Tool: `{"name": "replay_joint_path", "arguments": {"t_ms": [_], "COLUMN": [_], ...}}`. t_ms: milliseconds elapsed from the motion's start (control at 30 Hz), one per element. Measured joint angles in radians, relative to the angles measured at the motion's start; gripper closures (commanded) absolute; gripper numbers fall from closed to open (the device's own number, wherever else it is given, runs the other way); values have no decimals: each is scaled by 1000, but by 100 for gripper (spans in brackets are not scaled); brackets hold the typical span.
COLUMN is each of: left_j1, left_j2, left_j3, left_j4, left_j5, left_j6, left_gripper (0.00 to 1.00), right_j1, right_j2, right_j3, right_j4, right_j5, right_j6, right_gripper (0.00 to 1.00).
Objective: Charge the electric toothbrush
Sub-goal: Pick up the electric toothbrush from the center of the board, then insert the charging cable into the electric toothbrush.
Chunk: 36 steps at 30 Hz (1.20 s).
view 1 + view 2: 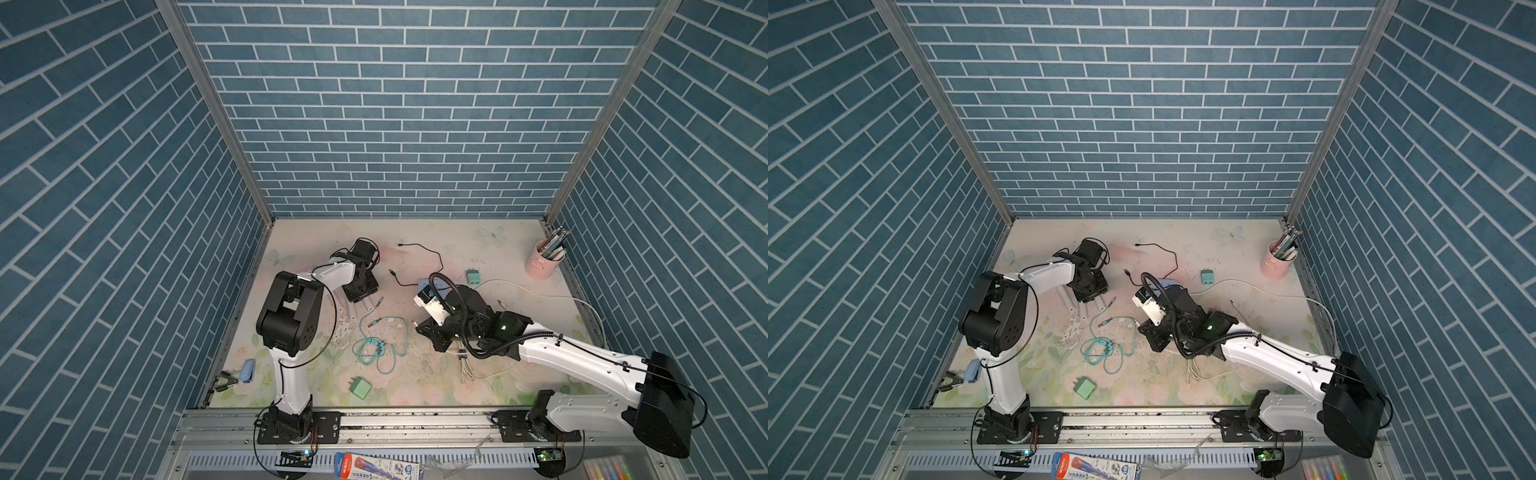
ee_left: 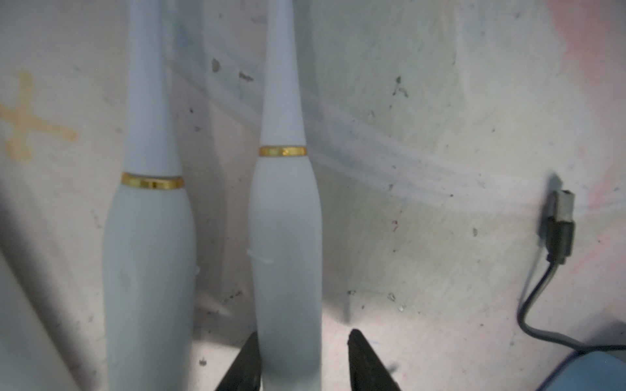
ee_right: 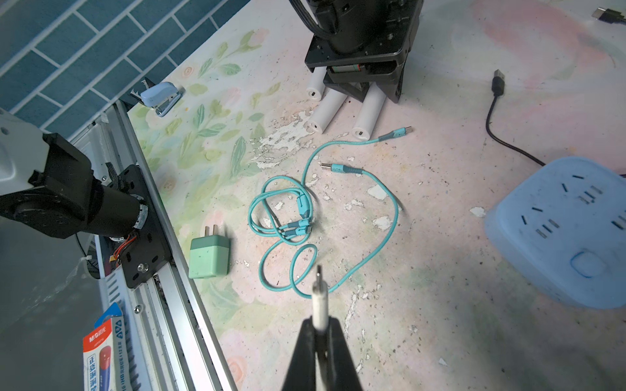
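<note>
Left gripper (image 2: 303, 333) is down low over three white toothbrushes lying side by side on the table (image 3: 440, 321), in the left-back part. Its jaws are apart, straddling the outer toothbrush (image 2: 288, 237), the one nearest the teal cable (image 3: 302, 206). One finger (image 2: 245, 362) sits against its side. The other finger (image 2: 367, 362) shows a clear gap, so it isn't clamped. Outer toothbrush lies flat, gold ring at the neck, head end out of frame in the left wrist view. Second toothbrush (image 2: 149, 254) is just beside it, not touching, and the third toothbrush (image 3: 314, 84) is beyond that. Butt ends with the ports face the teal cable, and one teal plug lies near the outer butt.

Right gripper (image 3: 320, 330) is pinched tight on a white plug (image 3: 320, 294), with the metal tip poking out past the fingertips, held off the table. It hangs over the middle, between the teal cable and the blue power strip (image 3: 562, 230). The white plug is well apart from the toothbrushes.

Other stuff:
- Green charger (image 3: 209, 254) lies flat near the front rail.
- Black cable (image 3: 498, 81) lies loose, its USB end between the left gripper and the power strip.
- Small green charger (image 1: 472, 275) sits near the power strip.
- Pink cup (image 1: 540, 264) with pens is in the back right corner.
- Stapler (image 3: 161, 96) is at the left edge.
</note>
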Motion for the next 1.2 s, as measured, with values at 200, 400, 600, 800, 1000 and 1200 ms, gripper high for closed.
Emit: {"name": "replay_joint_path", "arguments": {"t_ms": [200, 400, 600, 800, 1000, 1200], "left_j1": [0, 0, 0, -1, -4, -9], "left_j2": [0, -4, -53, -204, -358, -447], "left_j3": [0, 1, 20, 51, -49, -141], "left_j4": [-6, -18, -60, -77, -40, -70], "left_j5": [0, 2, 20, 70, 148, 200], "left_j6": [7, 10, 11, -2, -68, -153], "left_gripper": [72, 80, 100, 100, 100, 100], "right_j1": [6, 6, 7, 7, 2, -1], "right_j2": [29, 38, 39, 61, 84, 151], "right_j3": [3, 4, 4, 26, 51, 136], "right_j4": [2, 9, 34, 54, 76, 31], "right_j5": [-13, -27, -55, -76, -104, -83], "right_j6": [0, 8, 32, 53, 61, 60], "right_gripper": [100, 100, 100, 100, 100, 100]}}
